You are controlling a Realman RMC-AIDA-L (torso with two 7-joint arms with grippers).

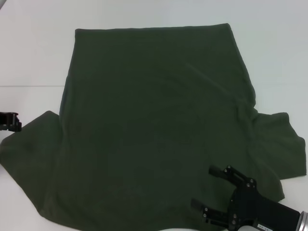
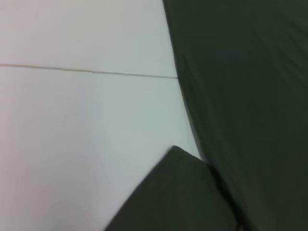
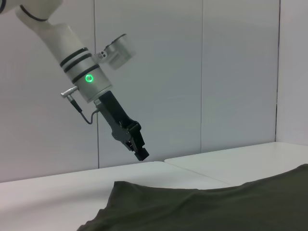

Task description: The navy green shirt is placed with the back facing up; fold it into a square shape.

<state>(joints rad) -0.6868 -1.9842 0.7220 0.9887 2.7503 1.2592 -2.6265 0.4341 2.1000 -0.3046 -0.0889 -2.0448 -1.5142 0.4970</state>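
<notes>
The navy green shirt lies spread flat on the white table, its hem at the far side and a sleeve out to each side near me. My right gripper hovers open over the shirt's near right part, by the right sleeve, with nothing between its fingers. My left gripper shows only at the far left edge, beside the tip of the left sleeve. In the right wrist view the left gripper hangs above the table beyond the shirt. The left wrist view shows the shirt's side edge and sleeve.
The white table extends around the shirt, with a thin seam line running to the shirt's left edge. A pale panelled wall stands behind the table.
</notes>
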